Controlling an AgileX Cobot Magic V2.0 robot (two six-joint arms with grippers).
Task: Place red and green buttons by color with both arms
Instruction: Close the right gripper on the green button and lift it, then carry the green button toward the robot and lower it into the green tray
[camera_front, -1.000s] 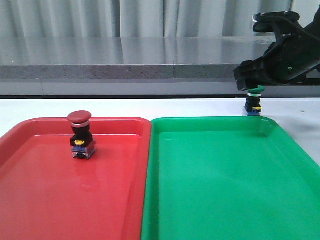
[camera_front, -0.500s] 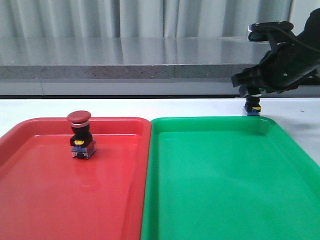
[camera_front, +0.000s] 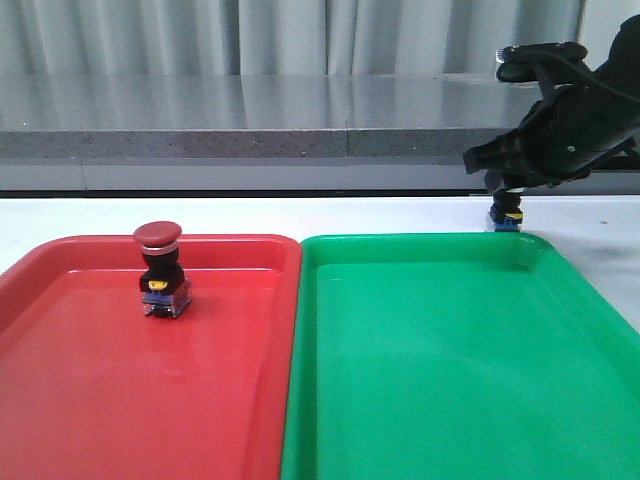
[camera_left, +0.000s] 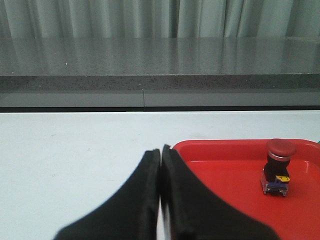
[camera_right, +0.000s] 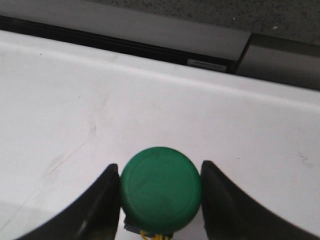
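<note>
We count half done: the red button (camera_front: 160, 268) stands in the red tray (camera_front: 60, 400), left pincer (camera_left: 161, 200) closed and empty; the green button (camera_right: 161, 189) stands on the worktop (camera_right: 75, 100) at the green tray's (camera_front: 450, 400) one o'clock corner, right pincer (camera_right: 160, 200) flanking its cap, grip uncertain.

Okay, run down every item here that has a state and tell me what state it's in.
red button: upright in the red tray.
green button: upright on the table, behind the green tray, between the right fingers.
right gripper: closed on the green button's cap.
left gripper: shut, empty.
green tray: empty.
</note>
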